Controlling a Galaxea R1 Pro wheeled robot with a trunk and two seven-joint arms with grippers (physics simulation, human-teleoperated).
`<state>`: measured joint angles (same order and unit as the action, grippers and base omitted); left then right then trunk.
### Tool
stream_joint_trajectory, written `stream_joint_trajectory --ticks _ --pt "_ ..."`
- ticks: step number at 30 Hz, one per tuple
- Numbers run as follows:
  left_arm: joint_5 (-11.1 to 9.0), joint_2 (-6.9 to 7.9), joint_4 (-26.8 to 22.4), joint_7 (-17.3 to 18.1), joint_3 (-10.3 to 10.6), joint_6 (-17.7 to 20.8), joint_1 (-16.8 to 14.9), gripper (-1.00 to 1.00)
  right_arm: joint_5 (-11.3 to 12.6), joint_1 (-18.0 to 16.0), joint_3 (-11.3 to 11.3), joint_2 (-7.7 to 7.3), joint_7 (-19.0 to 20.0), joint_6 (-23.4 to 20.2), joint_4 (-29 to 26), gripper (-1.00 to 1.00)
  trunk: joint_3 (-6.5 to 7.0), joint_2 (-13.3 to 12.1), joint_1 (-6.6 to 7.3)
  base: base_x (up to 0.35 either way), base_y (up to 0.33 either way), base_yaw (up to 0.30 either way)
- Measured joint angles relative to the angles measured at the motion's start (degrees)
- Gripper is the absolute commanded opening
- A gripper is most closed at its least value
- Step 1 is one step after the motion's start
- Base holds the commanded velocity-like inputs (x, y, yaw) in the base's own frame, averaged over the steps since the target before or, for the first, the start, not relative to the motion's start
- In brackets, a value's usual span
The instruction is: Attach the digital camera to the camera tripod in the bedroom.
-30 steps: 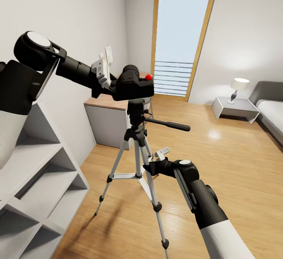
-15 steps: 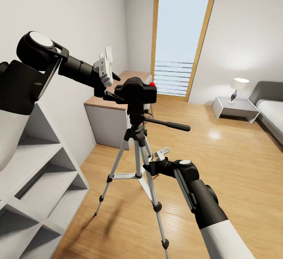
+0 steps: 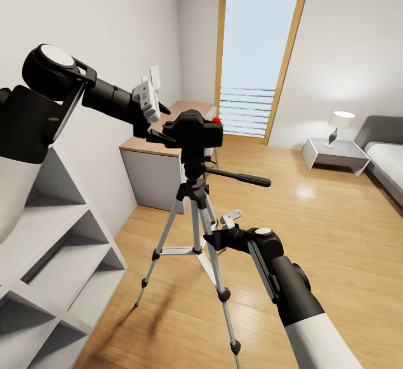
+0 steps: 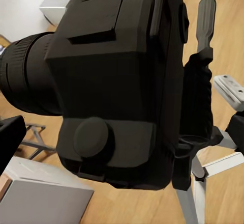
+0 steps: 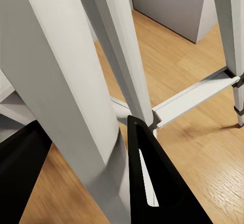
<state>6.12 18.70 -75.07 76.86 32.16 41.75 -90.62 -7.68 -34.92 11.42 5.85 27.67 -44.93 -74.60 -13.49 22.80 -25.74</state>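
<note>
One second on, lowered from above onto the camera tripod (image 3: 193, 212) head, digital camera (image 3: 193, 130) apparently seated; left claw (image 3: 157, 134) beside it, grip unclear; right claw (image 3: 215, 238) clamping a leg.

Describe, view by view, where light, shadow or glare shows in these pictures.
Head view: the window is washed out, a glare patch lies on the floor, the lamp glows. Left wrist view: the digital camera is dark and looms large. Right wrist view: the camera tripod legs loom large.

The digital camera (image 3: 193, 131) has dropped from above onto the camera tripod (image 3: 193, 206) head. The left gripper (image 3: 154, 125) is still right beside it
</note>
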Motion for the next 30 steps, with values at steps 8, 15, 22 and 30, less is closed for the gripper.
stream_joint_trajectory --ticks 8,15,22,30 --pt "-0.08 0.27 0.12 -0.62 -0.19 0.17 0.00 1.00 0.00 0.00 0.00 0.00 0.00 0.00 0.01 -1.00 0.00 0.00 0.00 0.000 0.000 0.000" --pt "-0.10 0.22 0.28 -0.81 -0.29 0.26 0.00 1.00 0.00 0.00 -0.01 0.00 0.00 0.00 0.01 -1.00 0.00 0.00 0.00 0.000 0.000 0.000" --pt "-0.17 0.55 0.45 -2.50 -4.25 0.30 0.00 1.00 -0.01 0.00 0.00 0.00 0.01 0.03 0.02 -1.00 0.00 0.01 0.00 0.000 0.000 0.000" --pt "-0.39 1.98 2.76 -5.37 -9.72 3.34 0.00 1.00 0.00 0.00 0.00 0.00 0.02 0.04 0.02 -1.00 0.00 0.00 0.00 0.000 0.000 0.000"
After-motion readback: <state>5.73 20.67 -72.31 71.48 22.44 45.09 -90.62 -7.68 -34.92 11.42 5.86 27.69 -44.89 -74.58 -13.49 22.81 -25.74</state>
